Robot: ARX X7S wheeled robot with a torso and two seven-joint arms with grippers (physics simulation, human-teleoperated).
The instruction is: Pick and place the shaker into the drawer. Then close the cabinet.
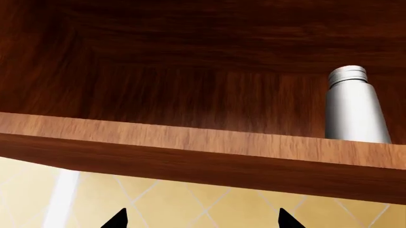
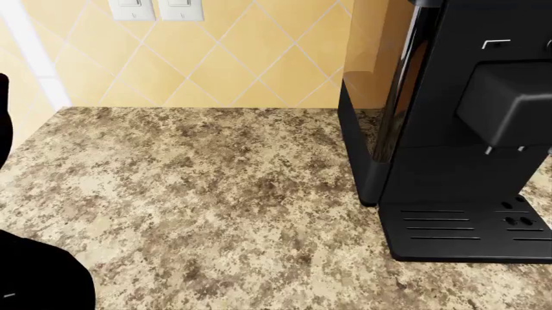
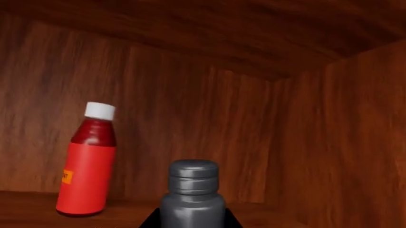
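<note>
The shaker [image 3: 192,197] stands upright on a wooden shelf [image 3: 38,204] inside the cabinet [image 3: 330,123], cap up, right in front of the right pincer [image 3: 191,222]. The black tips sit on both sides of its body, but I cannot tell if they squeeze it. A red bottle [image 3: 87,164] stands beside it, apart. The left pincer [image 1: 201,219] is wide open, empty, below the shelf.

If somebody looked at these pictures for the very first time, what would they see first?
Probably the red bottle with its white cap, standing upright inside a wooden compartment in the right wrist view, with the grey shaker close in front of the camera. In the head view, the big black coffee machine fills the right side of the speckled granite top.
</note>
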